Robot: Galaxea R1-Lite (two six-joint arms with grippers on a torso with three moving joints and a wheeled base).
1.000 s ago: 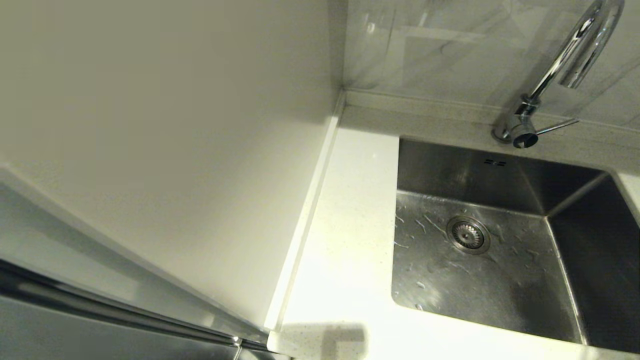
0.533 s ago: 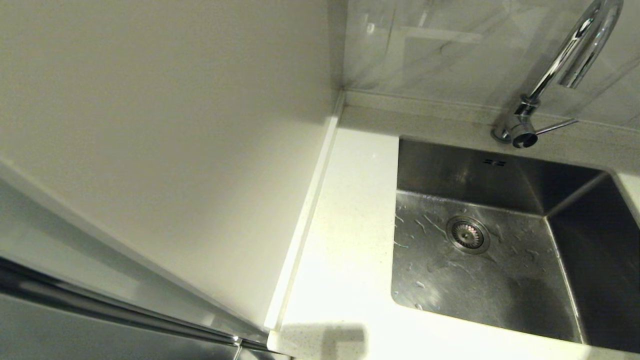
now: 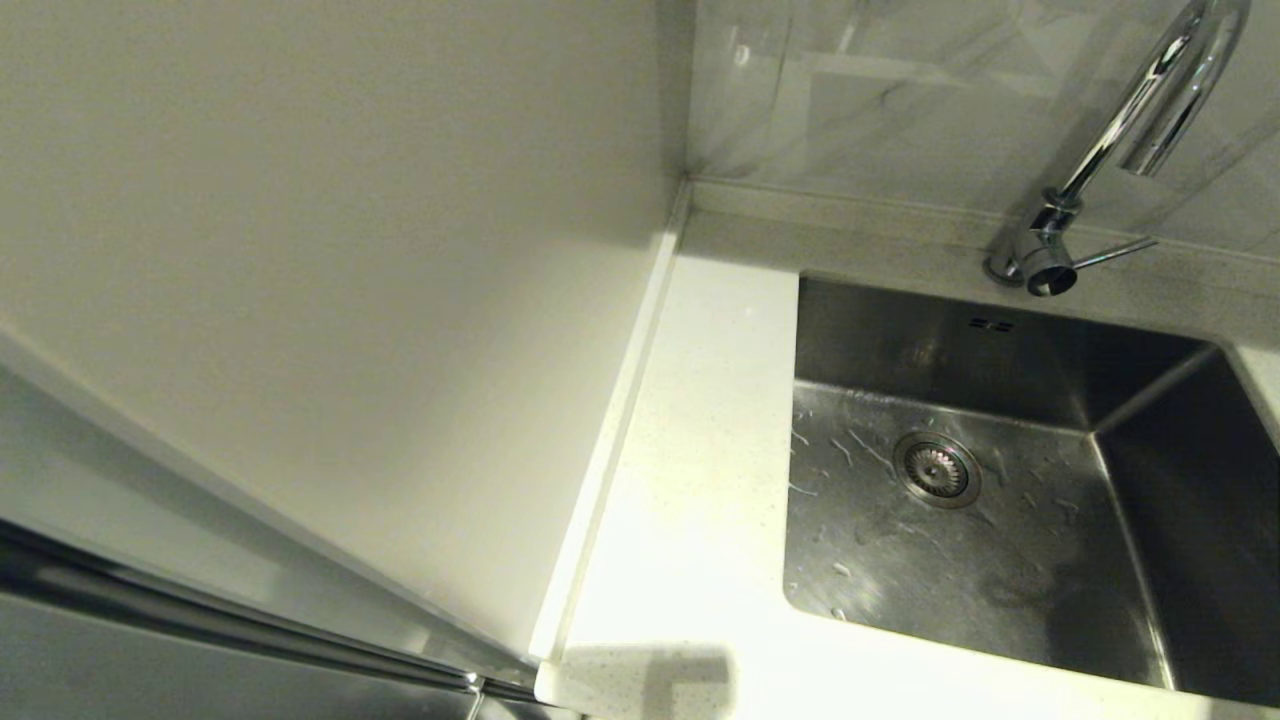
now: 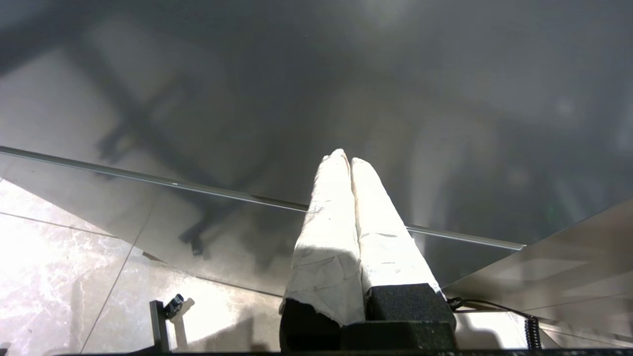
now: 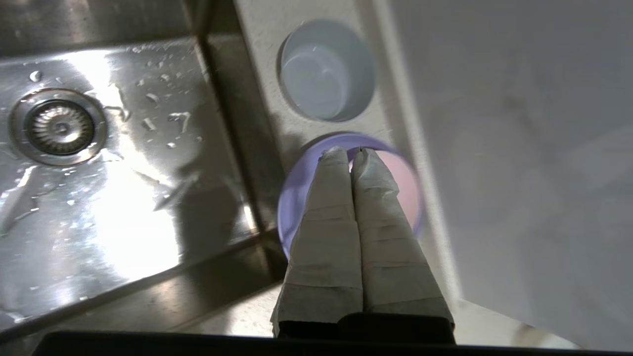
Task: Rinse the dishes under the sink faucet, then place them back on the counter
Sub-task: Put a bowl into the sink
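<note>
White speckled stone counter [image 5: 277, 44] flanks the wet steel sink [image 5: 99, 173]; beside it, the right gripper [image 5: 350, 151], fingers pressed together, hovers over the lilac plate [image 5: 292, 198], pink bowl [image 5: 403, 183] aboard. Judged: pickup pending; it must open first.

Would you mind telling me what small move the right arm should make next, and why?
Probably open the right gripper before lowering. Its fingers are shut, hovering above the pink bowl sitting on the lilac plate on the counter, beside the blue-green bowl. The sink holds only droplets; no dish is being held.
</note>
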